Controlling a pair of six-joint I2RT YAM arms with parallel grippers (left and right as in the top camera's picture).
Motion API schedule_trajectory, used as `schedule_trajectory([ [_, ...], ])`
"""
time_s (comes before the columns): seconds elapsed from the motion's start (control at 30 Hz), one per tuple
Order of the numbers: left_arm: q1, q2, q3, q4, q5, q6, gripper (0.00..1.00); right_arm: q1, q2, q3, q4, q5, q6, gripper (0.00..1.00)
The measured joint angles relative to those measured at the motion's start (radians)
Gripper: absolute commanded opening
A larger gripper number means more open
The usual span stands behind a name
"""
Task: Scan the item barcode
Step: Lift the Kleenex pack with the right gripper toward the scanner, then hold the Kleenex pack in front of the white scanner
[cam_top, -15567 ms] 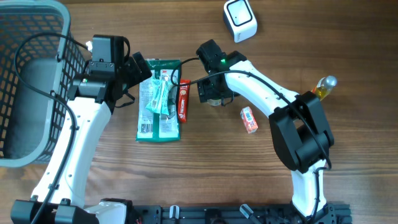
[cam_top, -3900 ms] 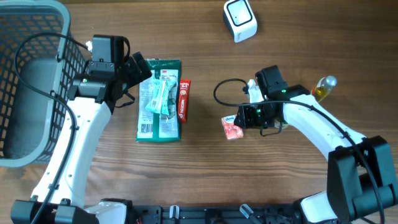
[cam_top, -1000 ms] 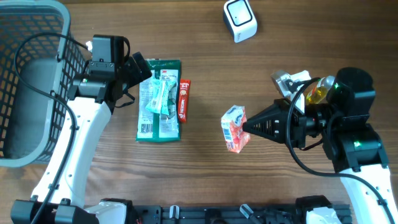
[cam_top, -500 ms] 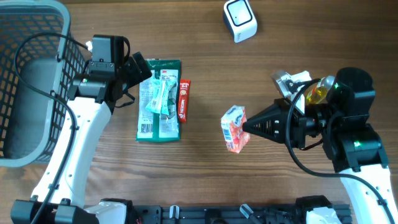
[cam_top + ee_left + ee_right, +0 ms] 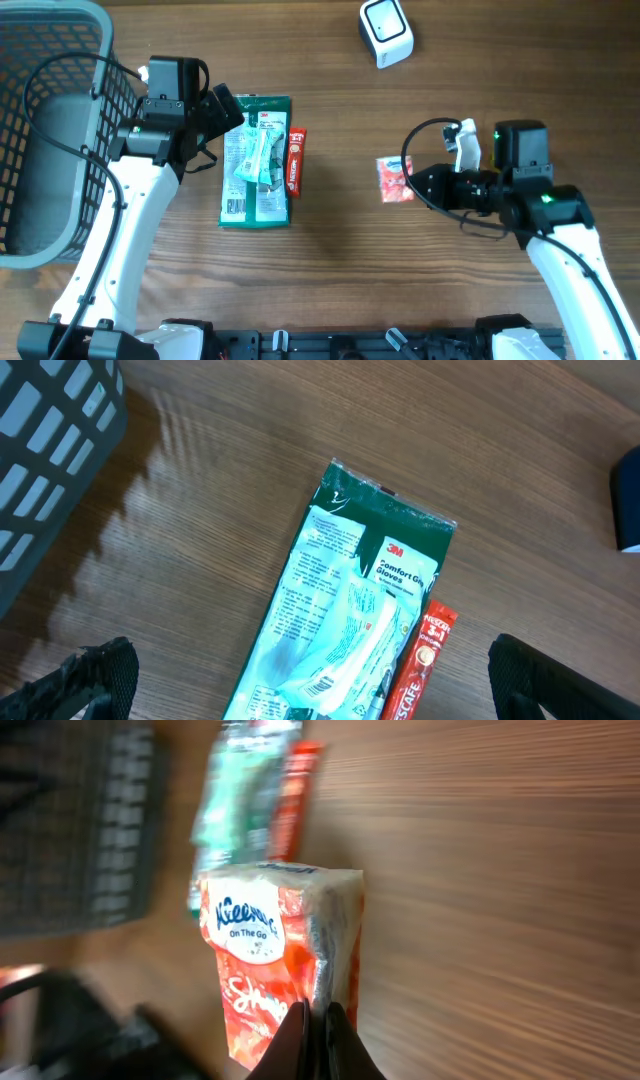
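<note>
My right end effector (image 5: 413, 183), pinched shut on the orange-and-white plastic tissue pack (image 5: 394, 180), has just dropped lower. The white box-shaped scanner (image 5: 385, 32) is well apart from it, so I judge the barcode unscanned.

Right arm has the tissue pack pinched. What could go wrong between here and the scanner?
1. The right gripper pinches only a thin seam of the soft tissue pack, so the pack could slip out or swing during the move.
2. No barcode shows on the pack in any view. Presented as it is, the scanner may read nothing, and the pack would need turning.
</note>
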Motion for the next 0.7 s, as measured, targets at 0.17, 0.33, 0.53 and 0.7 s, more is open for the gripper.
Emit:
schedule_trajectory([
  [0.17, 0.000, 0.000, 0.000, 0.000, 0.000, 0.000, 1.00, 0.000, 0.033, 0.067, -0.060, 0.192, 0.006, 0.04],
  [0.33, 0.000, 0.000, 0.000, 0.000, 0.002, 0.000, 1.00, 0.000, 0.156, 0.512, -0.369, 0.308, 0.005, 0.04],
  [0.53, 0.000, 0.000, 0.000, -0.003, 0.000, 0.000, 1.00, 0.017, 0.500, 1.196, -0.605, 0.494, -0.047, 0.04],
  [0.7, 0.000, 0.000, 0.000, -0.001, 0.000, 0.000, 1.00, 0.103, 0.639, 1.241, -0.458, 0.660, -0.129, 0.04],
])
